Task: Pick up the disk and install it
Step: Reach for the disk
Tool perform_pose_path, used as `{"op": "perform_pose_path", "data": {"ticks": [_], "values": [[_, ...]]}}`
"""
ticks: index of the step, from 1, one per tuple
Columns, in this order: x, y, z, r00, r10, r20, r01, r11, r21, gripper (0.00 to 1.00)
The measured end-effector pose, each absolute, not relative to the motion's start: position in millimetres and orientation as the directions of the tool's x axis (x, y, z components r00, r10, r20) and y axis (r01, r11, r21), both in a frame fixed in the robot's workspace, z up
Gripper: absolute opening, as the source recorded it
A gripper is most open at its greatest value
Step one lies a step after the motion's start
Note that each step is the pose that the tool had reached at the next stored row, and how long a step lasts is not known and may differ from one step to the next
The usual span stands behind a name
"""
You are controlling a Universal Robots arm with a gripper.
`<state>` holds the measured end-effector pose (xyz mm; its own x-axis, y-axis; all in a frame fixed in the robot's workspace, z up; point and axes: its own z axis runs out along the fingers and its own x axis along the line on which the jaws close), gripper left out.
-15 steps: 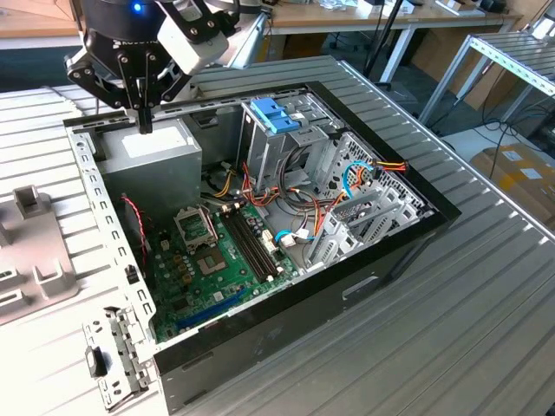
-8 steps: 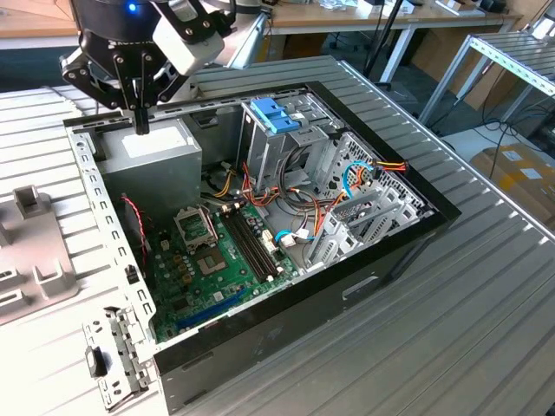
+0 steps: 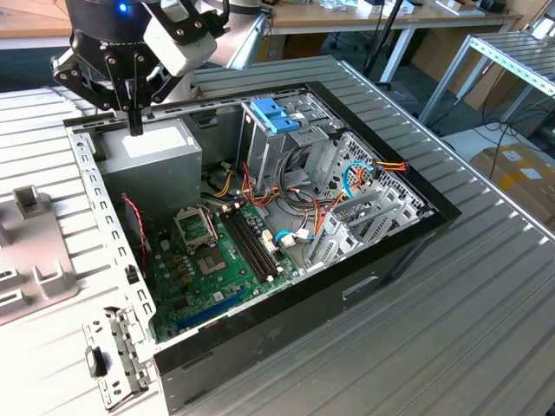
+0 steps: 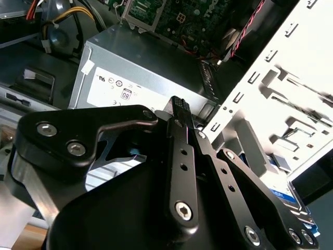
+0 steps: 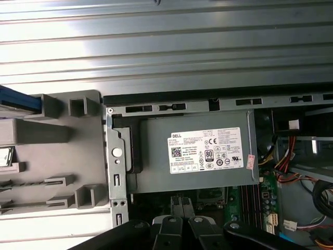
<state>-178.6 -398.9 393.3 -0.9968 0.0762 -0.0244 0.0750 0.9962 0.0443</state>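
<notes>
Claw: I count one claw [image 3: 135,128]. Its two fingers [image 4: 182,151] are pressed together at the tips and there is nothing between them.

Claw position: it hangs just above the grey power supply box [image 3: 153,154], at the corner of the open computer case [image 3: 381,260] on the exterior view's left. I can't tell whether the tips touch the box.

Disk: I see one disk [image 5: 18,100], as a bright blue edge in the first wrist view. It sits outside the case at the grey moulded holder [image 5: 62,151], past the case's perforated side wall [image 5: 117,172], well apart from the claw. Only part of it is in frame.

Power supply: one box with one white label [image 5: 205,150] facing up.

Blue bracket: one paler blue bracket [image 3: 276,115] with two parallel tabs sits on top of the drive cage, across the case from the claw.

Motherboard: one green board [image 3: 217,264] lies on the case floor, with several cable bundles beside it.

Table: one ribbed metal table top [image 3: 486,303] carries the case and the holder.
</notes>
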Motion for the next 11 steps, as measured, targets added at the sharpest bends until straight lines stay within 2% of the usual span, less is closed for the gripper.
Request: {"op": "perform_pose_path", "data": {"ticks": [11], "values": [[-184.9,-398.9,393.3,-0.997,0.076,-0.024,0.075,0.996,0.044,0.11]]}}
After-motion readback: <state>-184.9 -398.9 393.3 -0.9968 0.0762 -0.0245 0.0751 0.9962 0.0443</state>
